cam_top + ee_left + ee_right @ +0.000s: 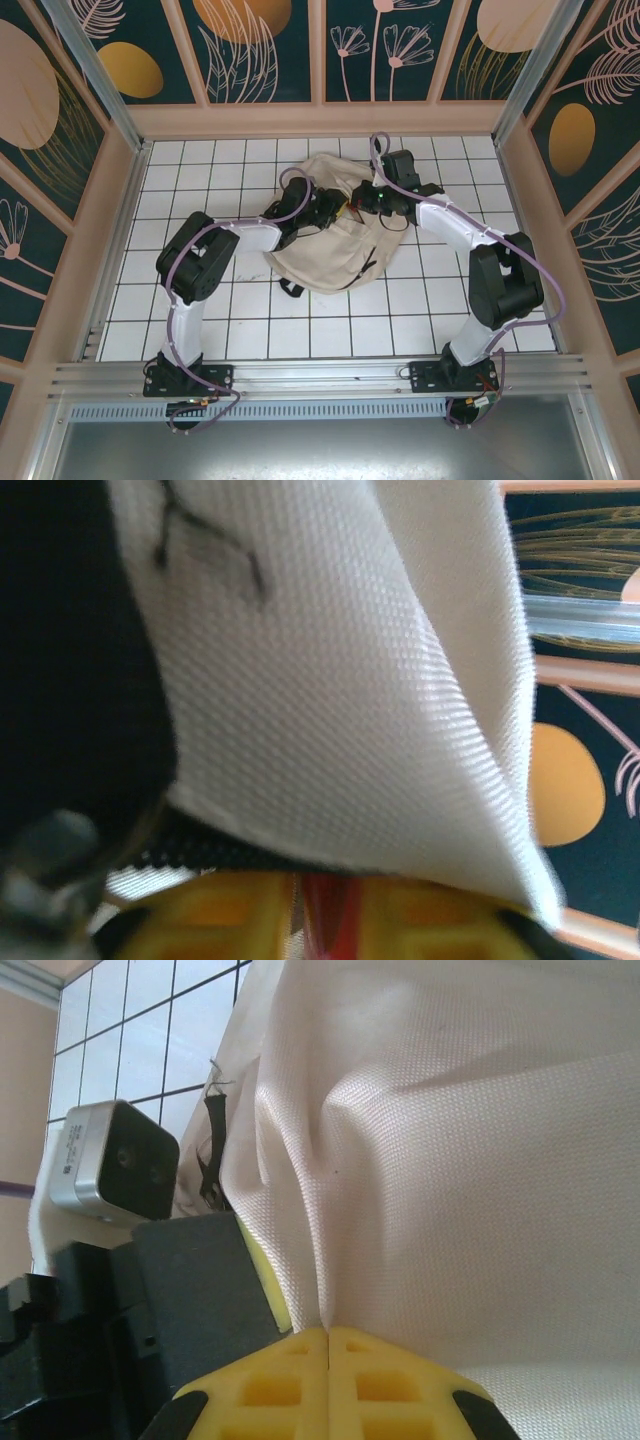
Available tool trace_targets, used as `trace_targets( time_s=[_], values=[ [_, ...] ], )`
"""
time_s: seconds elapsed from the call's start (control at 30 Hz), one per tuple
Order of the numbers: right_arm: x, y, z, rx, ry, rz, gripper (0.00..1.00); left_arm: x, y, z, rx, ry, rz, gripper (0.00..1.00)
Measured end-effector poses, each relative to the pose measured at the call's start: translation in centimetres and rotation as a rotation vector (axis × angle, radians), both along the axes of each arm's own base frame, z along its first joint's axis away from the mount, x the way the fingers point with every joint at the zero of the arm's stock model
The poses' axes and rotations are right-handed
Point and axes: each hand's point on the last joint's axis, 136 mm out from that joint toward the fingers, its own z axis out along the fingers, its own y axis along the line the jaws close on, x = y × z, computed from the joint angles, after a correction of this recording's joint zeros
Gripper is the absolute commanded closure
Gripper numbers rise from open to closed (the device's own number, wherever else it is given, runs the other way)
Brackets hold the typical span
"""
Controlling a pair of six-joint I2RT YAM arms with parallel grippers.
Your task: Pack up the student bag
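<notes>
Aluminium rail (320, 372) at the near edge carries both arm bases. Beyond the rail lies a white tiled counter (200, 320), enclosed by dark teal floral wall panels (260, 50). Large beige fabric student bag (330, 255) rests mid-counter, well beyond the rail. Right claw (328, 1332), pressed together, pinches a fold of the bag on its side farthest from the rail. Left claw (325, 898) sits just beside it against the fabric, jaws slightly spread, a red item (328, 925) in the gap.

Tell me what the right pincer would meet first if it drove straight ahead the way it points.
The cream woven-fabric backpack. The right pincer is shut with a fold of that cloth at its yellow tips, seemingly pinched, so pushing ahead goes straight into the fabric.
</notes>
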Motion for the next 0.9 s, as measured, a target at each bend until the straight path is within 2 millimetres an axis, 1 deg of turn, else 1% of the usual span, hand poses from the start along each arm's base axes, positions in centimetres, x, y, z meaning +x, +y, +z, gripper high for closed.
trace_targets(
  time_s=[0.03,0.1,0.17,0.27,0.4,0.5,0.57,0.6,0.63,0.73,0.77,0.8,0.87,0.9],
  values=[
    [0.1,-0.1,0.2,-0.001,-0.006,-0.007,1.00,-0.1,0.1,-0.2,0.004,0.005,-0.001,0.44],
    [0.2,-0.2,0.5,-0.001,-0.014,-0.014,1.00,-0.4,0.4,-0.6,0.009,0.013,0.001,0.38],
    [0.1,-0.2,0.5,0.000,-0.012,-0.014,1.00,-1.0,0.8,-0.5,0.009,0.015,0.000,0.35],
    [-0.1,-0.3,0.3,-0.006,0.001,-0.014,1.00,-2.6,1.6,0.7,0.007,0.010,-0.017,0.31],
    [-0.3,-0.3,0.2,-0.008,0.009,-0.013,1.00,-4.7,3.0,3.5,0.018,-0.031,-0.037,0.29],
    [-0.6,-0.1,0.1,0.000,0.013,0.009,1.00,-6.3,4.8,5.3,0.052,-0.061,-0.044,0.28],
    [-1.0,0.1,-0.1,-0.002,0.019,0.038,0.99,-6.9,6.6,5.6,0.092,-0.072,-0.031,0.27],
    [-1.4,0.2,-0.3,-0.007,0.027,0.055,0.91,-6.9,7.8,5.5,0.121,-0.072,-0.020,0.26],
    [-1.7,0.1,-0.6,-0.016,0.035,0.065,0.80,-6.6,9.2,5.2,0.154,-0.071,-0.002,0.26],
    [-2.4,-0.2,-1.2,-0.050,0.055,0.084,0.59,-5.3,12.9,4.1,0.252,-0.062,0.056,0.23],
    [-2.6,-0.3,-1.4,-0.065,0.059,0.088,0.55,-4.8,14.1,3.6,0.291,-0.056,0.073,0.23],
    [-2.8,-0.5,-1.6,-0.082,0.063,0.086,0.53,-4.4,15.1,3.2,0.334,-0.051,0.083,0.23],
    [-2.9,-0.5,-1.5,-0.119,0.063,0.078,0.53,-3.6,16.0,2.9,0.399,-0.056,0.082,0.24],
    [-2.8,-0.3,-1.2,-0.139,0.054,0.073,0.55,-3.1,16.3,3.0,0.429,-0.064,0.080,0.24]
  ],
)
